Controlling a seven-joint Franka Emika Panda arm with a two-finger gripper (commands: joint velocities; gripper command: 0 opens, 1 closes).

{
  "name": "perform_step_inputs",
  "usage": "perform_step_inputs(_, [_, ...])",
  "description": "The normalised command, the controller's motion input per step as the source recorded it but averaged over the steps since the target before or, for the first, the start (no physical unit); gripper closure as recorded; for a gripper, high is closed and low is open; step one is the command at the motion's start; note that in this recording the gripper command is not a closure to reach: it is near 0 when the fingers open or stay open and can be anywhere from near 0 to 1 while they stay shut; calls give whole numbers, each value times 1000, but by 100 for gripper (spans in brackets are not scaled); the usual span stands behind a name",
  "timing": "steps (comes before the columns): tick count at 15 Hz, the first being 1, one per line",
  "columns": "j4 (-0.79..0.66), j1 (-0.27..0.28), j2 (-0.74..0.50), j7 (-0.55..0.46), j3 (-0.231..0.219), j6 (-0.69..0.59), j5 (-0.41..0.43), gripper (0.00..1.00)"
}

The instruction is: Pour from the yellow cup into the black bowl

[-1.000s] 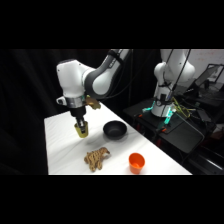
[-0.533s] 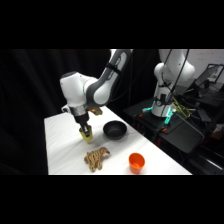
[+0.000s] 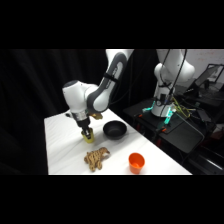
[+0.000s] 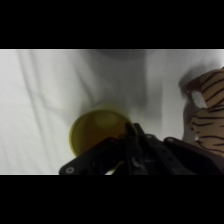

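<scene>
the white counter (image 3: 62,150) carries everything, with the white arm reaching down over its middle from above. the black bowl (image 3: 114,130) sits near the counter's far right edge, upright and, as far as can be seen, with nothing poured into it. a striped toy tiger (image 3: 96,158) lies toward the near edge, and a brighter orange cup (image 3: 136,162) stands near the near right corner. the yellow cup (image 3: 89,138) stands upright on the counter just beside the bowl, on the side away from the right edge, apart from it. the hand (image 3: 87,134) is right down on the cup; the wrist view shows the cup (image 4: 98,131) directly under the black linkage, mouth up. the hand is nearly closed and grips the cup. judged from this, the task is at the grasp stage: lifting, carrying over the bowl and tipping are all left.
</scene>
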Motion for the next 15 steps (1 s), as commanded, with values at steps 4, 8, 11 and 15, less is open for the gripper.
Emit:
perform_step_inputs(4, [-30,-11,-74,38,-17,79,-47,0])
perform_step_inputs(8, [-126,12,-192,40,-4,-26,-62,0])
perform_step_inputs(11, [-136,18,-243,53,6,-89,-51,0])
perform_step_inputs(15, [-161,-44,-496,22,16,-267,22,0])
